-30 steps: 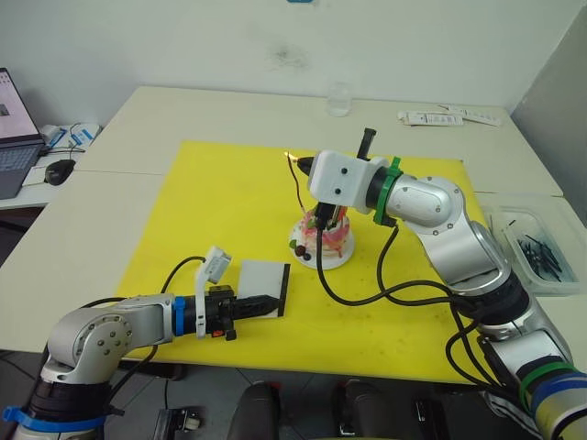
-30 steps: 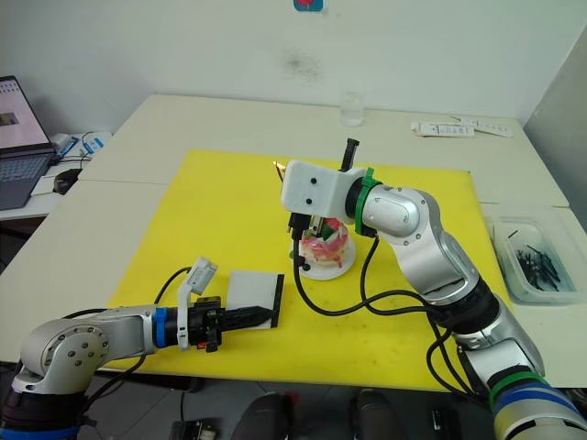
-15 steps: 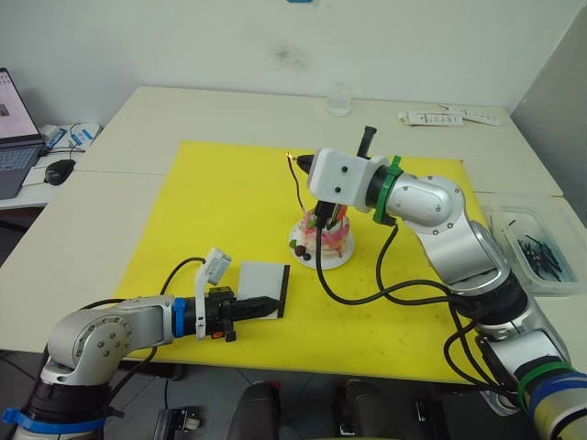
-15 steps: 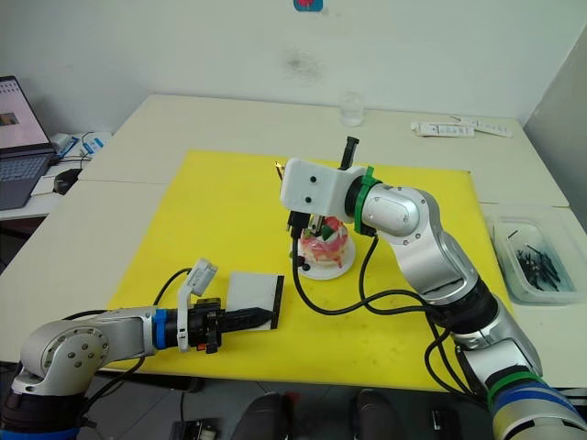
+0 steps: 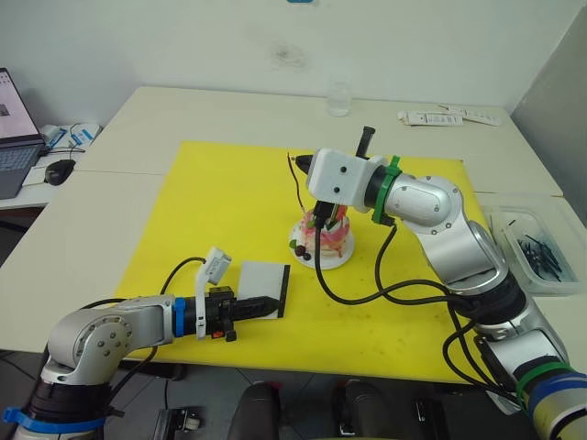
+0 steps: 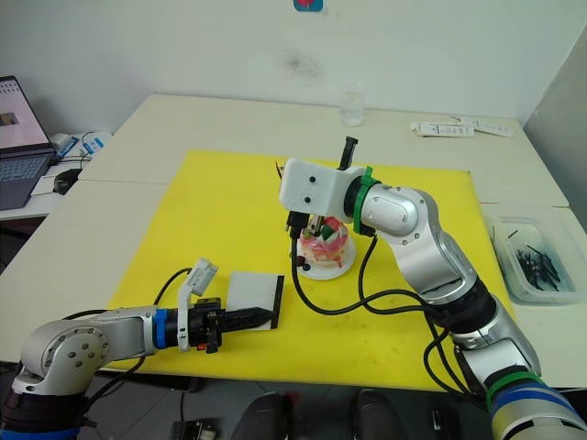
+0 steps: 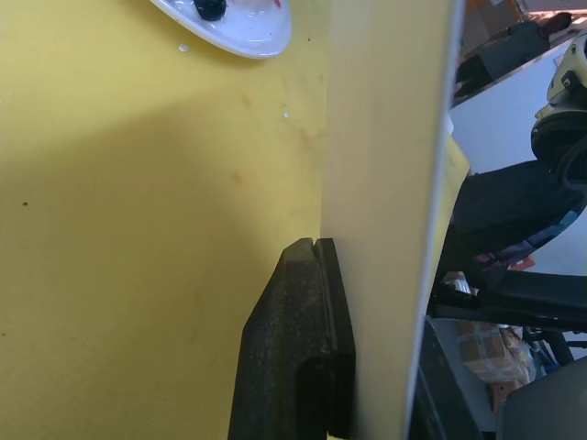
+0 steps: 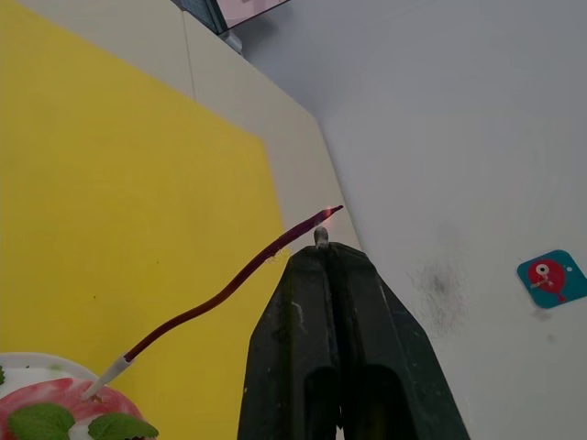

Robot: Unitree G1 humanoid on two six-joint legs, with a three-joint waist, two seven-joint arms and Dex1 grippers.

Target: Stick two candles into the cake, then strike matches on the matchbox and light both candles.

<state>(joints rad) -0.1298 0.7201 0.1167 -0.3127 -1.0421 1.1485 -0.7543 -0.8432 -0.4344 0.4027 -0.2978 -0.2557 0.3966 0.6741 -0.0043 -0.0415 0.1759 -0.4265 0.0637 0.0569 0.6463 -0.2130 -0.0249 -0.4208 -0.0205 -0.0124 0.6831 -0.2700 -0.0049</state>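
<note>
A yellow mat [image 5: 220, 211] was spread over the middle of a pale table [image 5: 211, 115], filling the centre of the left eye view. Across the right half of that frame the right arm was reached in toward the centre, and the right gripper [image 8: 321, 252] was seen in the right wrist view with its fingers pressed together on a match [image 8: 320, 236], only a short pale stub of which showed past the tips. In the lower left of the left eye view the left gripper [image 5: 260, 306] was clenched on the matchbox [image 5: 264, 288], which was held at the near edge of the mat with its black strip on the side toward the cake; in the left wrist view the box was seen edge-on beside 1 black finger [image 7: 298, 353]. The cake [image 5: 323, 236] sat on its small white plate [image 5: 312, 258] at the centre of the mat, just under the right gripper. 1 candle [image 8: 220, 291] was standing in the cake, leaning, its white lower end in the pink top and a small glow at its tip, right beside the match. A clear tray [image 5: 541, 252] of dark sticks lay at the right edge.
</note>
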